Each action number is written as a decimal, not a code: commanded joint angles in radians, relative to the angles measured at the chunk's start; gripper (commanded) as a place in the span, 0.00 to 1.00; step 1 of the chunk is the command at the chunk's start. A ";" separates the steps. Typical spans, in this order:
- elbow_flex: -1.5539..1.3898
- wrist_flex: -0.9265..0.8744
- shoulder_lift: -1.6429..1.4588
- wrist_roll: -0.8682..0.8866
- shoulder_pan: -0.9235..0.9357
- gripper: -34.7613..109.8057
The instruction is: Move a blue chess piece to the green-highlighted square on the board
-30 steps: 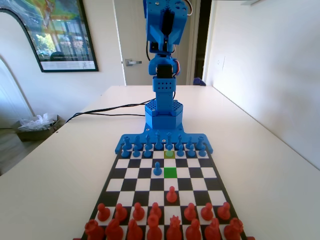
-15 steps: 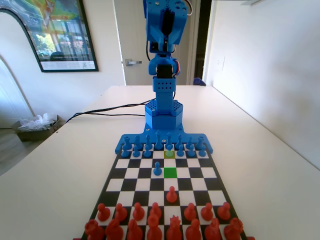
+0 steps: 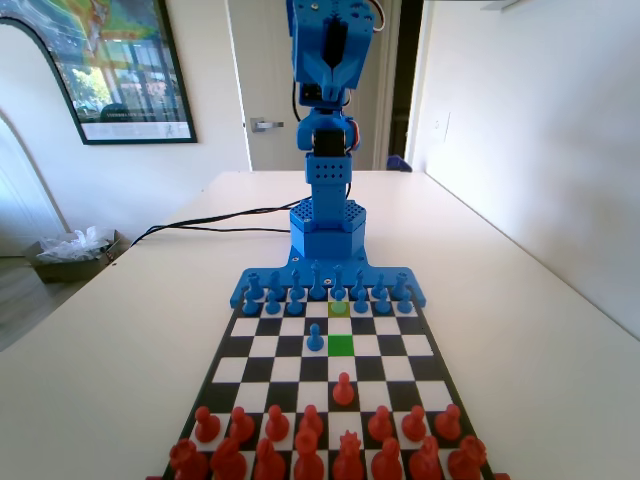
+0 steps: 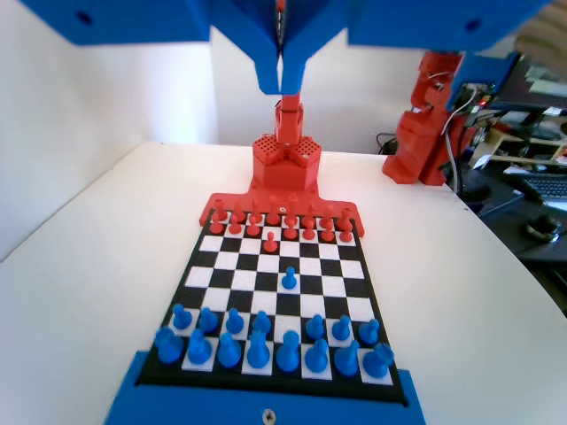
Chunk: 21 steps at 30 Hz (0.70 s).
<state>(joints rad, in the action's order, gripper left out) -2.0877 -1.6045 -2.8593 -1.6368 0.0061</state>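
The board [image 3: 432, 352] lies on the white table in front of the blue arm [image 3: 327, 180]. In the fixed view the blue chess piece [image 3: 339, 296], tinted teal-green, stands in the far pawn row on a duller olive cell. The green-highlighted square [image 3: 341, 345] is bare, two rows nearer the camera in the same column. A plain blue pawn [image 3: 315, 338] stands just left of it. My gripper [image 4: 281, 81] hangs high above the board [image 4: 174, 312] in the wrist view, its jaws shut together with nothing between them.
Red pieces [image 3: 310, 450] fill the near rows in the fixed view, with one red pawn [image 3: 343, 388] stepped forward. A plain blue pawn stands just right of the teal one. A black cable [image 3: 215, 218] runs across the table at the far left.
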 commanded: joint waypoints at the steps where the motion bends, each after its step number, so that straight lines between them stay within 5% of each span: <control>1: 0.164 -0.041 0.135 0.014 -0.018 0.25; 10: 0.350 -0.149 0.486 0.143 -0.015 0.25; 21: 0.293 0.028 0.815 0.537 -0.046 0.25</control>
<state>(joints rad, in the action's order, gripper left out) -1.8086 -1.6061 -2.0985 -1.2057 -0.0092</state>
